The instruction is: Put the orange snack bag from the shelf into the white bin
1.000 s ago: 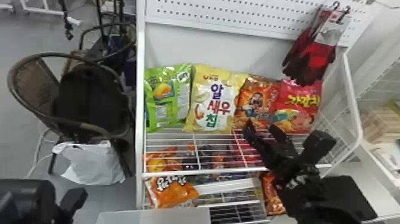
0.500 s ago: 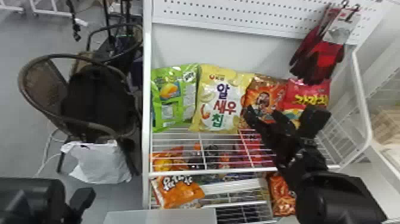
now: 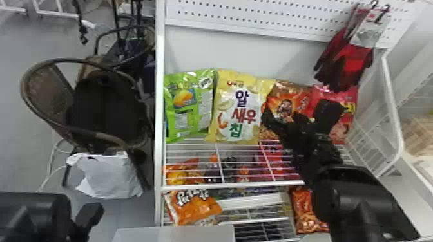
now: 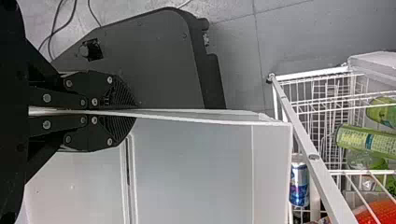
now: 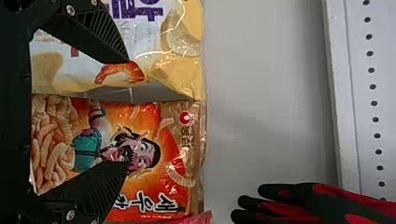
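The right claw (image 3: 297, 111) is found released, fingers parted before the crinkled, boldly lettered orange snack bag (image 5: 168, 154); beside that, a purple-lettered yellow bag (image 5: 180, 74) is partly covered by one finger. In the left wrist view, the smooth white bin's (image 4: 196, 163) thin wall is clenched by the left claw (image 3: 90, 214).
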Motion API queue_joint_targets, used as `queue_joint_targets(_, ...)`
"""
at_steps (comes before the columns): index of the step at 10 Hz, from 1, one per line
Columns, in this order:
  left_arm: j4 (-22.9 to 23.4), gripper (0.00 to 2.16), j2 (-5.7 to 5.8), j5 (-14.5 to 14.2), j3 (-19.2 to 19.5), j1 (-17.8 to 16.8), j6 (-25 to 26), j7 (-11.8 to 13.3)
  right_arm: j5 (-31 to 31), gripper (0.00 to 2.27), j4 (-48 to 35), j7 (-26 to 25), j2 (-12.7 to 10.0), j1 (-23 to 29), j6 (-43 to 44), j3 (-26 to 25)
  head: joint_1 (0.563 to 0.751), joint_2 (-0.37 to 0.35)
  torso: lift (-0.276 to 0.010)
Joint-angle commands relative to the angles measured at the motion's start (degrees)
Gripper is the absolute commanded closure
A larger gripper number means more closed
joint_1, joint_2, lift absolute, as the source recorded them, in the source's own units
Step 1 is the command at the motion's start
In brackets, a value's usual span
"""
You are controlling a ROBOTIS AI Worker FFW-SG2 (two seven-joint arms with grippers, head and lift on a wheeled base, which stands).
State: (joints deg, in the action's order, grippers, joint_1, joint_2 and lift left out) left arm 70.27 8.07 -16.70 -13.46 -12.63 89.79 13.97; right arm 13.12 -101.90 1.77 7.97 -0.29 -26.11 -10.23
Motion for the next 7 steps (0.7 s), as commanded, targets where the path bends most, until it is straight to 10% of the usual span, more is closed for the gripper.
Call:
queue_joint_targets(1,-0.05,2.13,0.02,0.0,0.19,0.06,0.24,0.0,-0.2,0.11,3.38,-0.19,0.82,-2.61,0.14,0.39,0.695,-0.241,0.001)
queue_joint_targets(7,0.13,2.13,0.02,0.09,0.45,0.41,0.24,0.18,-0.9,0.11,11.37,-2.03,2.4,-9.29,0.14,1.88,0.695,-0.257,0.001)
